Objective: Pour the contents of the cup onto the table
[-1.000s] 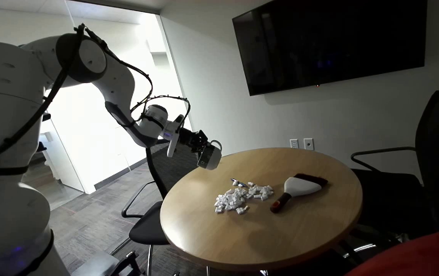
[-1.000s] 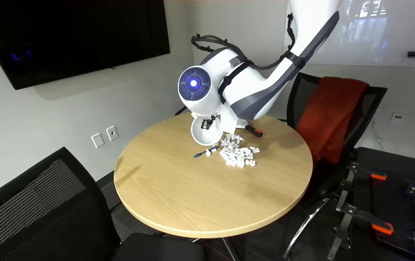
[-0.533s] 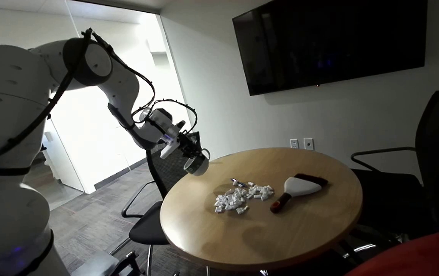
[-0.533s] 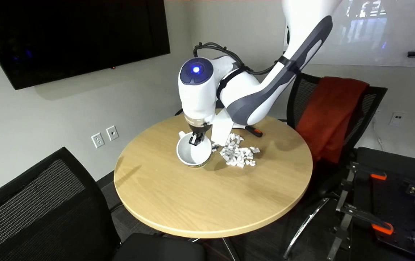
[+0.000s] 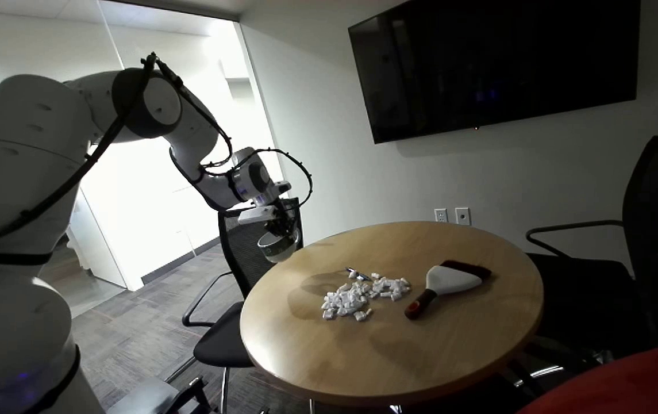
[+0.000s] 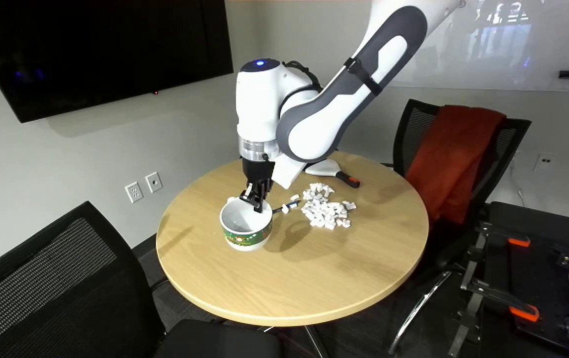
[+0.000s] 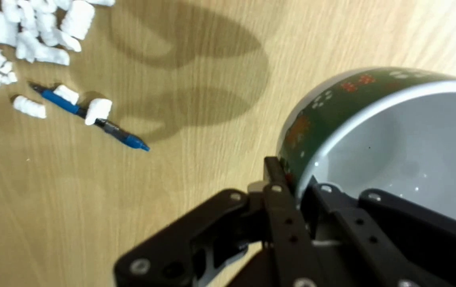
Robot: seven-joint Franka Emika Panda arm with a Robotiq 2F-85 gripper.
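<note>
The cup is white inside with a green flowered band, in both exterior views (image 5: 278,248) (image 6: 248,240) and the wrist view (image 7: 331,107). Its mouth faces up with a slight tilt. Only a few tiny specks show inside; part of it lies beyond the wrist frame. My gripper (image 6: 254,199) is shut on the cup's wall, one finger inside and one outside, as the wrist view (image 7: 294,175) shows. The cup hangs above the round wooden table (image 6: 289,278), its shadow apart from it. A pile of white foam pieces (image 6: 326,214) lies on the table, also in the wrist view (image 7: 36,36).
A blue pen (image 7: 62,100) lies beside the pile with foam pieces touching it. A white scoop-like tool (image 5: 452,280) with a dark handle lies beyond the pile. Black chairs (image 6: 50,278) stand around the table. A screen (image 5: 495,63) hangs on the wall.
The cup has turned from strongly tilted to nearly upright. The gripper has carried it away from the foam pile, leftward in both exterior views. The pile has not visibly changed.
</note>
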